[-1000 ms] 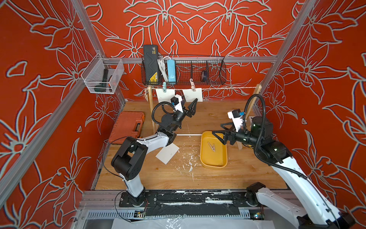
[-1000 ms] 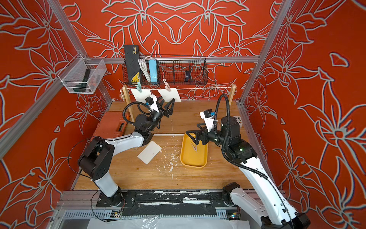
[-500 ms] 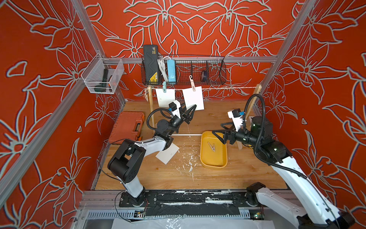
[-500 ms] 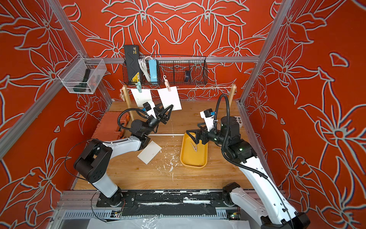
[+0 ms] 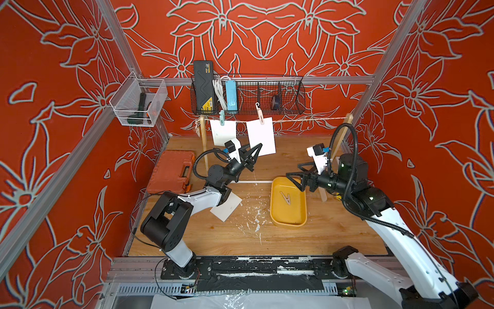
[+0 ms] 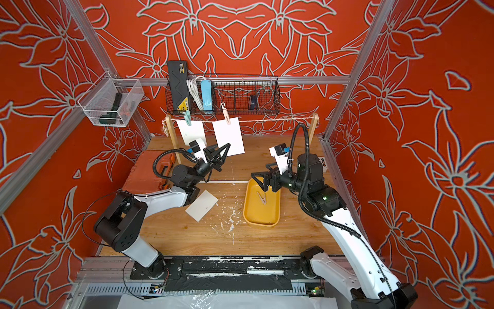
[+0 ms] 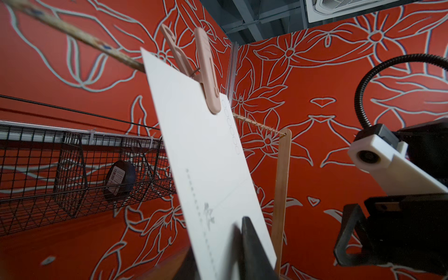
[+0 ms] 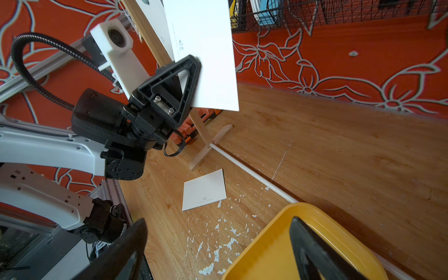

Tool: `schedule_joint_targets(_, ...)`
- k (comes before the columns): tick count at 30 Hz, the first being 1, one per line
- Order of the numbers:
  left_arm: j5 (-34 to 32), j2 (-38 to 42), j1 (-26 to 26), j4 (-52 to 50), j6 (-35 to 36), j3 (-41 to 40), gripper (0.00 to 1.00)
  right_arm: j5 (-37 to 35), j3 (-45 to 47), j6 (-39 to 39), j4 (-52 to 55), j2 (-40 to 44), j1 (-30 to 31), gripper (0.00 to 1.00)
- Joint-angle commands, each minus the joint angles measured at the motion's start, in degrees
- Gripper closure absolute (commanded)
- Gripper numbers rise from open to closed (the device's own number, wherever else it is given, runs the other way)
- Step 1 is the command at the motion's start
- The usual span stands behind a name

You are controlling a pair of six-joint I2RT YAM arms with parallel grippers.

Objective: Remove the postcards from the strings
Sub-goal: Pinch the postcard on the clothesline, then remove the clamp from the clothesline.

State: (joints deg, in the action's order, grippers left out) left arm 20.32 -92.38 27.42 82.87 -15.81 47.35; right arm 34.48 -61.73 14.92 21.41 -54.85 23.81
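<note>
Currently the left gripper is closing on the lower corner of the pink-pegged postcard. The left wrist view shows the card's edge between the jaws, slightly blurred. That card hangs tilted from the string on a pink clothespin, near the string's middle. Just beside it, toward the string's left-post end, the teal-pegged postcard hangs on a teal clothespin. Off the string, the third postcard lies flat on the table, robot-side of the string and partly under the left arm. Also robot-side of the string, the right gripper has its jaws wide apart with nothing between them, over the far end of the yellow tray. One beige clothespin lies in that tray.
</note>
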Motion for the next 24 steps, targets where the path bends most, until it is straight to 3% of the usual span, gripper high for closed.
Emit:
schedule_joint_targets(1, 0.17, 2.1, -0.7, -0.01, -0.01, -0.24, 0.85, 0.32, -5.73, -0.46, -0.29, -1.92, 0.44, 0.08)
schedule_joint_targets(7, -0.77, 2.87, -1.4, -3.09, -0.19, 0.76, 1.0, 4.13, -19.07, -1.26, 1.84, -9.95, 0.53, 0.09)
schedule_joint_targets(24, 0.08, 2.89, -3.05, -5.97, -3.09, 3.89, 1.0, 15.61, -63.4, -8.07, 15.83, -40.31, 0.71, 0.1)
